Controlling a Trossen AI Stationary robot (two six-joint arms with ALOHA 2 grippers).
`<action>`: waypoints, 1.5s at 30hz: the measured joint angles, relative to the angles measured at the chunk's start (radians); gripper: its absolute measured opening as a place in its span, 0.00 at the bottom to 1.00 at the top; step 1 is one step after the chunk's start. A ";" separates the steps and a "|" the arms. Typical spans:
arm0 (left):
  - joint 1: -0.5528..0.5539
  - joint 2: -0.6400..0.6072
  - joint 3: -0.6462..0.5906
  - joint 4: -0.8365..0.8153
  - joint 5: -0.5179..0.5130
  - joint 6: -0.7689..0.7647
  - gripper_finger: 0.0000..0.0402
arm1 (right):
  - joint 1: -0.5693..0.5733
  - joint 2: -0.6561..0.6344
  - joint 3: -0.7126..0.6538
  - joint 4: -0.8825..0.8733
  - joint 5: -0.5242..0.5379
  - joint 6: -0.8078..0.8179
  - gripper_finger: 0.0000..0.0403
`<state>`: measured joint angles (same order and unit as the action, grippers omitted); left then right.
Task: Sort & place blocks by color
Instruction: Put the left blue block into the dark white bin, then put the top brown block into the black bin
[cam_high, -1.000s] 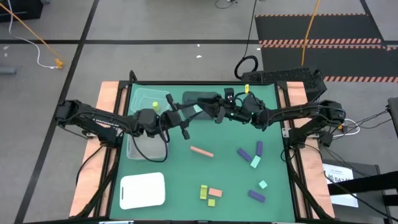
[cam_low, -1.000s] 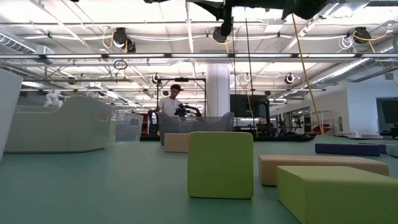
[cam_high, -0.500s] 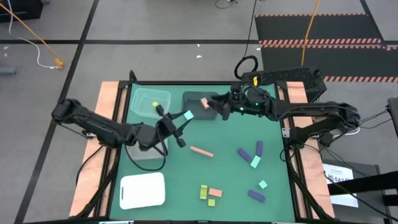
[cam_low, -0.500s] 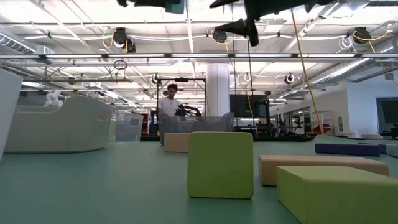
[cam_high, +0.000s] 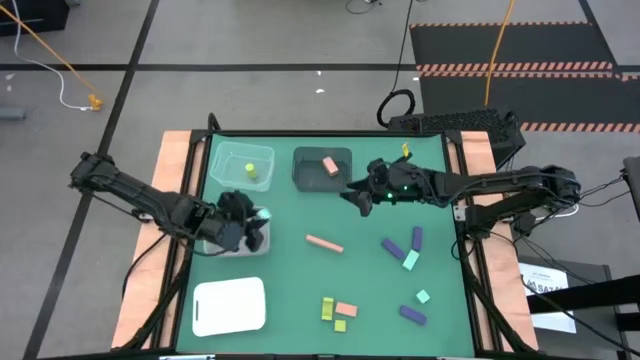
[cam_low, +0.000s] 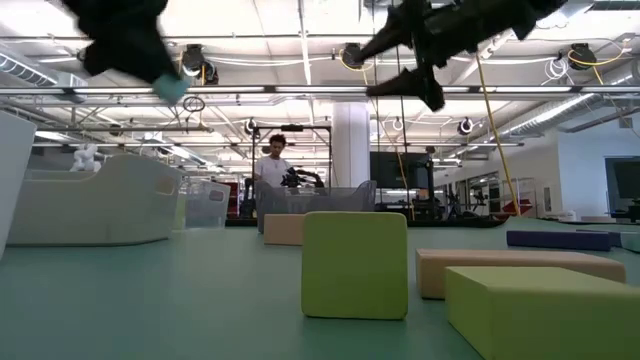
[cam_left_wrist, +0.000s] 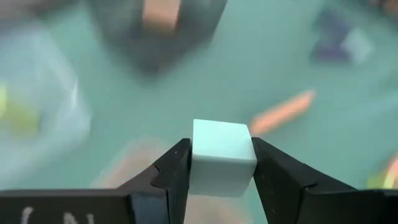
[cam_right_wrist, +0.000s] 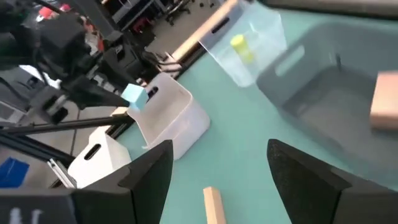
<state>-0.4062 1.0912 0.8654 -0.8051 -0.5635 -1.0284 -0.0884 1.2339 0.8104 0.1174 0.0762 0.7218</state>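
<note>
My left gripper (cam_high: 256, 217) is shut on a mint-teal cube (cam_left_wrist: 221, 155) above a whitish bin (cam_high: 250, 243) at the table's left side. In the low view that cube (cam_low: 172, 86) hangs high at the left. My right gripper (cam_high: 355, 196) hovers open, just near-right of the dark bin (cam_high: 305, 172), touching nothing. A salmon block (cam_high: 329, 165) lies in the dark bin. A yellow-green block (cam_high: 250, 171) lies in the far clear bin (cam_high: 232, 158). A salmon bar (cam_high: 323, 243) and purple (cam_high: 392, 247), mint (cam_high: 410, 260) and yellow-green blocks (cam_high: 327, 308) lie on the mat. My left gripper pinches the mint-teal cube by two opposite side faces (cam_left_wrist: 198, 163), one finger (cam_left_wrist: 174, 174) on each. The cube is lifted clear, above the whitish bin. Its end face sticks out past the fingertips.
A white tray (cam_high: 229, 305) sits at the near left. Loose blocks lie across the mat's near right part, among them a purple bar (cam_high: 412, 314) and a mint cube (cam_high: 423, 297). In the low view a yellow-green cube (cam_low: 355, 262) stands close ahead. A person (cam_low: 272, 168) stands far behind the table.
My left gripper has carried the mint-teal cube from the table's middle, beside the dark bin, toward the left and near edges, ending over the whitish bin. My right gripper has drawn back from the dark bin toward the near edge; the salmon block now shows lying in that bin.
</note>
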 joint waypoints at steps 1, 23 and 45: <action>-0.007 0.001 0.000 -0.072 0.049 -0.052 0.36 | 0.002 0.000 -0.025 0.023 0.000 0.018 0.62; -0.039 0.021 -0.228 -0.239 0.201 -0.423 0.44 | 0.110 0.086 -0.259 0.494 0.005 0.077 0.62; -0.037 0.021 0.065 -0.169 0.119 -0.294 0.67 | 0.237 0.446 -0.021 0.276 0.007 -0.452 0.62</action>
<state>-0.4435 1.1118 0.9303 -0.9739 -0.4442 -1.3221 0.1490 1.6801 0.7898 0.3939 0.0831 0.2695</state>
